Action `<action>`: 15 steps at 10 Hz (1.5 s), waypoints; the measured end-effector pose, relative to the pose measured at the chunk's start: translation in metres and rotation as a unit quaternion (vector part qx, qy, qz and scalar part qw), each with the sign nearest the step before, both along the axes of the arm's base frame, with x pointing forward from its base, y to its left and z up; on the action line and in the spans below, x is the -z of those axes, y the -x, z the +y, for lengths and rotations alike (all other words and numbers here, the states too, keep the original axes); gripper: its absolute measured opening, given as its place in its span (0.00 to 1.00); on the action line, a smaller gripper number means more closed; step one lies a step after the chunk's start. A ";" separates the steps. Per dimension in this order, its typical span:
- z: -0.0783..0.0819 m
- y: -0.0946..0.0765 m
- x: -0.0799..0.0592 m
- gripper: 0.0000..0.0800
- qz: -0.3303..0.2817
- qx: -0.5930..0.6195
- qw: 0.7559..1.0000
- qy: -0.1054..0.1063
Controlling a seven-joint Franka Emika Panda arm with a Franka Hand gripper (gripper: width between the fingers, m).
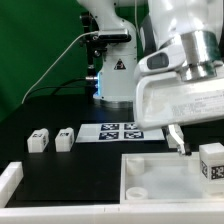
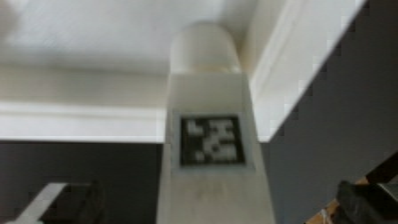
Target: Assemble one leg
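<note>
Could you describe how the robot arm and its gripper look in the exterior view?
The arm is covered in smooth, rounded white shells. The gripper has a boxy white body with light grey fingers underneath. A thin black cable arcs behind it.

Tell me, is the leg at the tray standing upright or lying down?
Upright: the leg stands on end in the tray's corner, tag facing outward.
</note>
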State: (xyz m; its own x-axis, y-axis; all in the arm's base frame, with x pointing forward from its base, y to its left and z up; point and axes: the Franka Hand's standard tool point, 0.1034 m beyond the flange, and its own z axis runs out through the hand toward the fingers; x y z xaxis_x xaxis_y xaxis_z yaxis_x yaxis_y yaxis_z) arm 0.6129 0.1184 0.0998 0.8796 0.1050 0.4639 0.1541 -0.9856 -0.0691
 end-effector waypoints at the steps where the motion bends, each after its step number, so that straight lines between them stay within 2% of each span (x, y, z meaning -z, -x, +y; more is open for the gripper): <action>1: 0.001 -0.003 -0.007 0.81 0.007 -0.001 1.000 -0.001; 2: 0.003 0.002 0.000 0.81 0.069 -0.005 0.998 0.000; 5: 0.004 -0.004 0.002 0.81 0.193 -0.013 0.981 0.001; 6: 0.005 0.001 0.007 0.81 0.247 -0.020 0.969 0.002; 7: 0.006 -0.005 0.007 0.81 0.265 -0.022 0.964 0.001; 11: 0.000 -0.012 0.010 0.81 0.256 -0.023 0.966 0.000; 14: -0.010 -0.021 0.011 0.81 0.236 -0.029 0.971 0.003; 15: -0.010 -0.021 0.011 0.64 0.236 -0.029 0.971 0.003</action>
